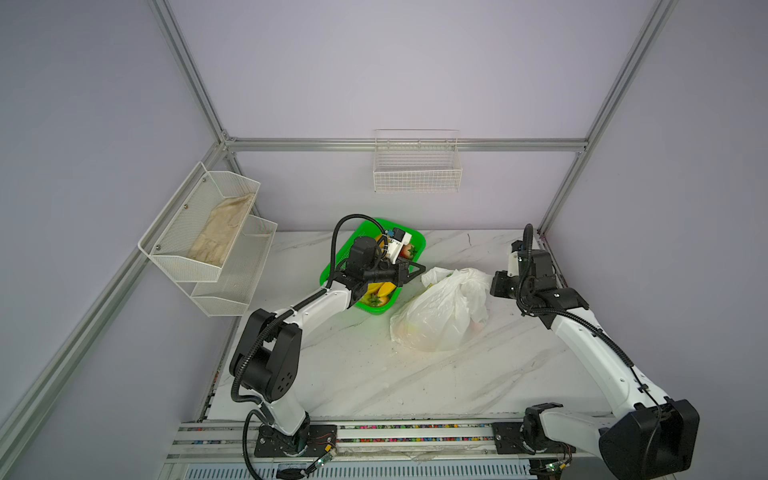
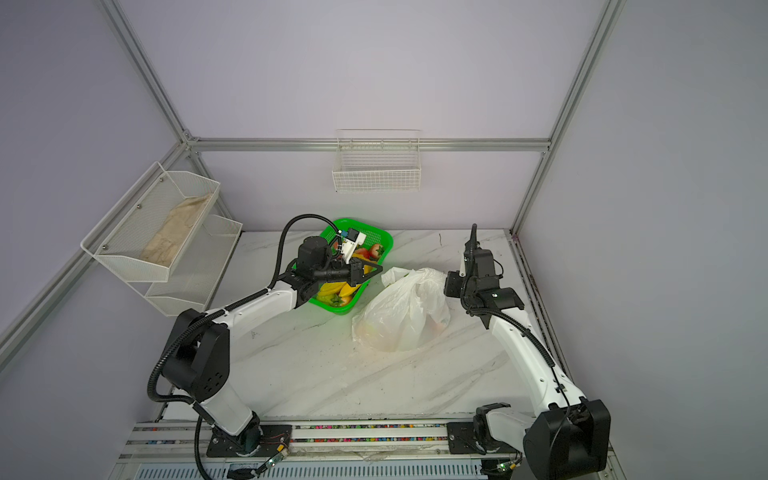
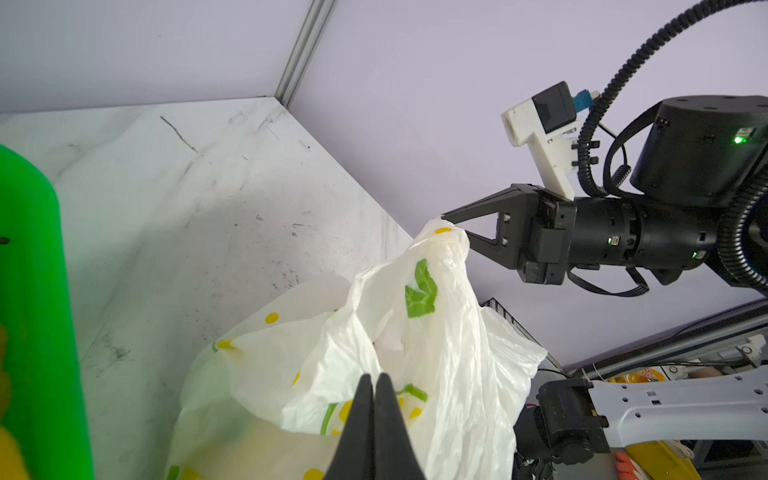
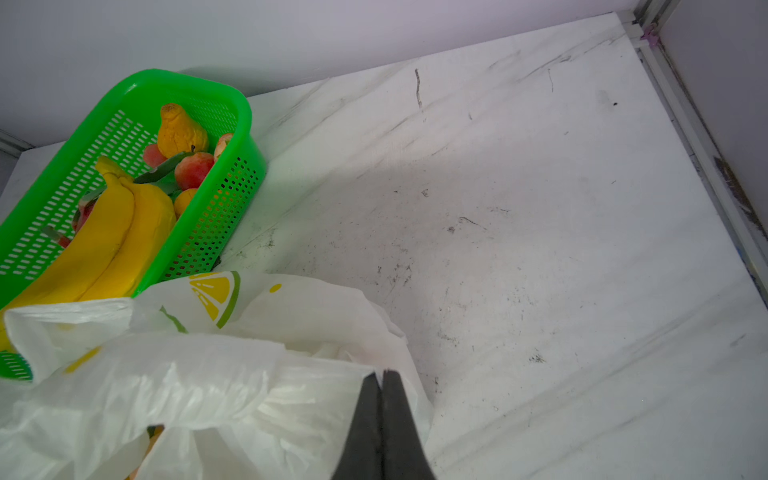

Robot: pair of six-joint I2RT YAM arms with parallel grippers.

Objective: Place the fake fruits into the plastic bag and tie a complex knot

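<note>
The plastic bag (image 1: 440, 311) (image 2: 403, 316), white with yellow lemon prints, sits mid-table with pale fruit shapes showing through its lower part. My left gripper (image 1: 423, 268) (image 3: 374, 376) is shut at the bag's upper left corner, which stands up to its tips. In the wrist views my right gripper (image 4: 382, 372) (image 3: 446, 220) is shut on a bunched handle at the bag's other top corner. More fake fruits lie in the green basket (image 4: 245, 120): bananas (image 4: 120, 232), a yellow pear (image 4: 180, 129) and a red apple (image 4: 193, 168). The knot is out of view.
The green basket (image 1: 415, 237) stands behind and left of the bag, under my left wrist. A two-tier white mesh rack (image 1: 232, 282) holding a beige cloth (image 1: 222, 232) hangs on the left wall. A white wire basket (image 1: 417, 166) hangs on the back wall.
</note>
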